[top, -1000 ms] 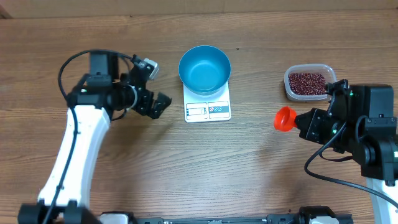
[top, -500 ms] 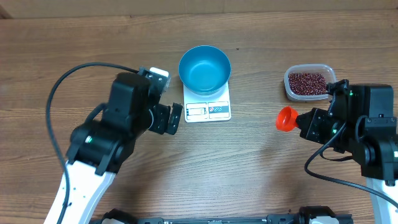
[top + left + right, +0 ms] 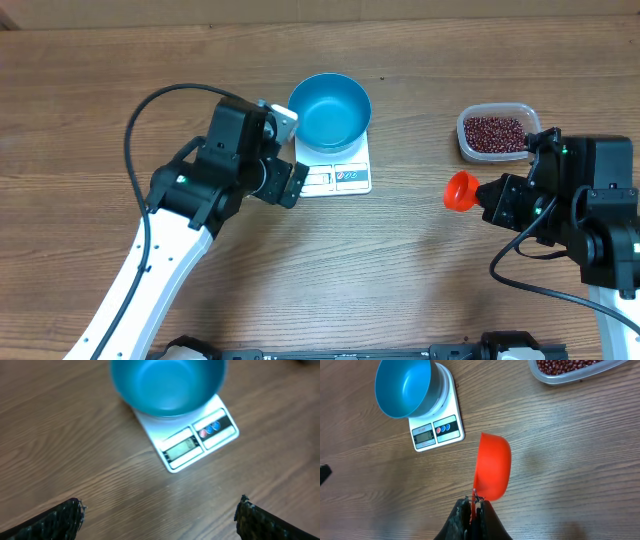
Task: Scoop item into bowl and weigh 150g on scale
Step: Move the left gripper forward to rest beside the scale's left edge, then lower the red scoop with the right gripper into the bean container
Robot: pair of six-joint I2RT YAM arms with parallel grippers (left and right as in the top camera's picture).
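Overhead view: the bowl (image 3: 329, 112) sits empty on the scale (image 3: 336, 175) at upper centre. The beans (image 3: 494, 131) lie in a clear tub (image 3: 463, 141) at upper right, well apart from both. The right gripper (image 3: 471, 508) is clamped on the thin handle of an orange scoop (image 3: 492, 467), which hangs empty over bare table (image 3: 400, 270) between scale and tub. The left gripper (image 3: 287, 183) has its jaws spread wide and holds nothing, just beside the scale's left edge. Assessment: the beans appear small, hard, light and loose. They would likely roll and spill off a tilted scoop, and they cannot sensibly be pinched singly. They should be taken by the scoop alone, driven low into the heap and carried level. The scoop looks like light, rigid plastic. The hold at the handle end seems adequate, though it may twist under load.
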